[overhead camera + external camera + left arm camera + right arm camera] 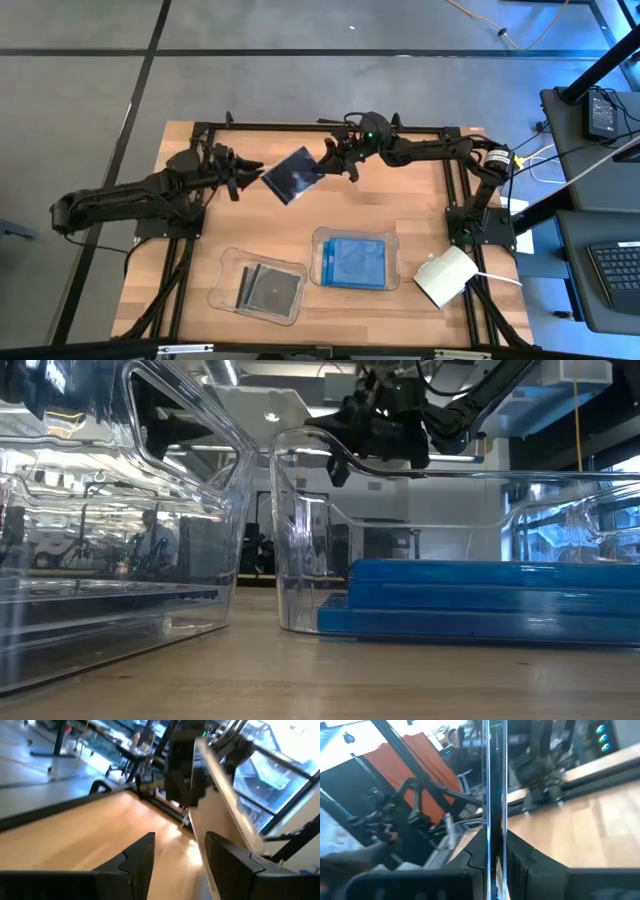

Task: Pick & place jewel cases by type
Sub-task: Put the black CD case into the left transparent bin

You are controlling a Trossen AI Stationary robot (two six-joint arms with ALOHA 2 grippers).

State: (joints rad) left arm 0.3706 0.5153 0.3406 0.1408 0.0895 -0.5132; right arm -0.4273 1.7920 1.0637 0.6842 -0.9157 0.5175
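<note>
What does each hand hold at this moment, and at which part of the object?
The right hand holds a dark jewel case by its edge, above the table. The left hand is open beside the case's other edge and grips nothing.

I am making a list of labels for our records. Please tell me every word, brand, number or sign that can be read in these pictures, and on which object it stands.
None can be read.
Dark case, held by the right gripper: no readable print.
Blue cases in their clear tray: no label shows.
White box: plain.
</note>
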